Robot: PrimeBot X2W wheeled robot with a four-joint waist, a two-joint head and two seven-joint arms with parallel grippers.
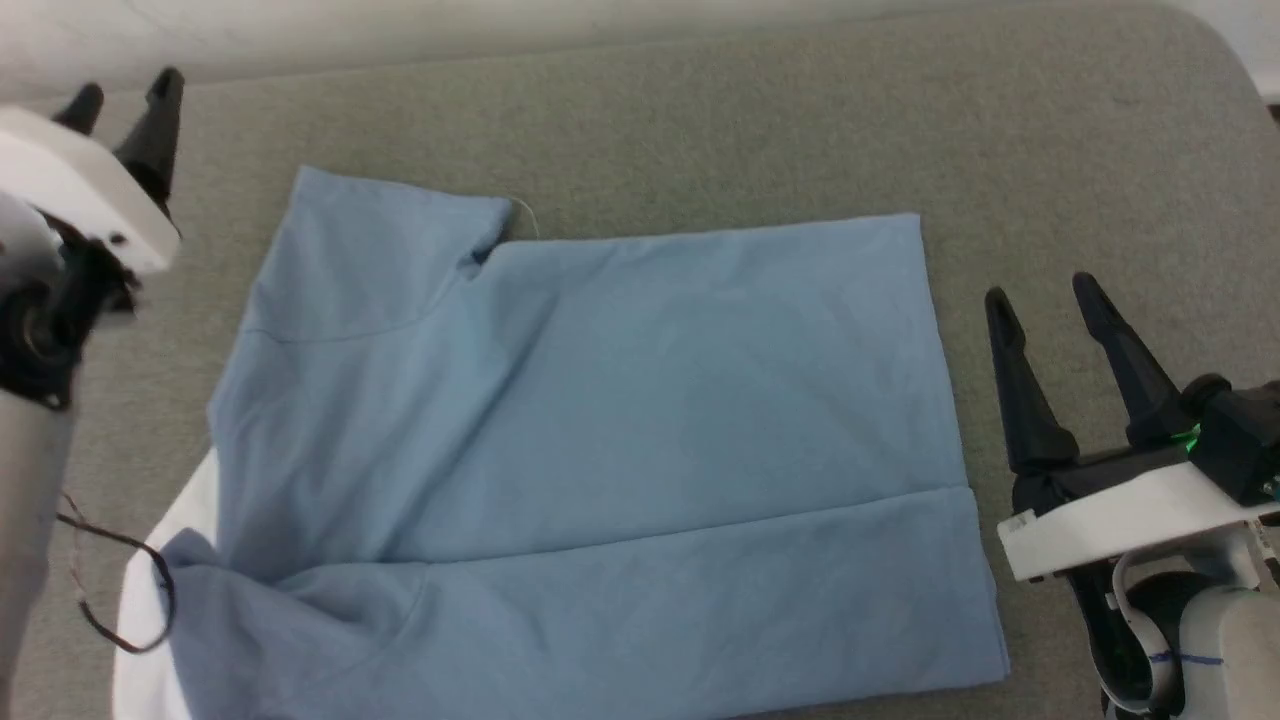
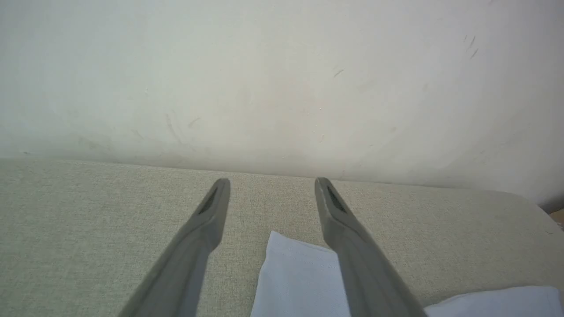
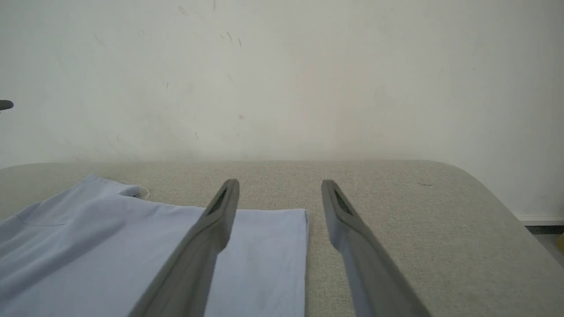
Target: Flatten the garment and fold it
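The garment [image 1: 600,430] lay spread across the middle of the grey pad [image 1: 800,120], mostly flat. A straight line ran across it close to the near side, which I took for one long fold already laid over the body. A sleeve lay at the far left corner with a small notch and a pale thread beside it. At the near left the cloth was rumpled, with a white part [image 1: 170,540] showing from beneath, so that corner seemed unfinished. I judged flattening largely done and folding begun, with the crosswise folds and that left bunching left to do.

The far edge and the right edge were straight and clean. The near edge ran out of the bottom of the head view, so I could not tell how it ended.

The right gripper [image 1: 1040,290] stood just beside the right edge, apart from the cloth, jaws spread wide and holding nothing. The left gripper [image 1: 128,90] hung beyond the far left corner, also wide open and empty; from its wrist the sleeve corner [image 2: 299,273] lay below its fingers [image 2: 211,215].

Bare pad lay open on the far side up to the wall [image 2: 264,66], and to the right as far as the rounded corner. A loose dark cable [image 1: 120,590] hung by the left arm close to the rumpled corner and might snag there
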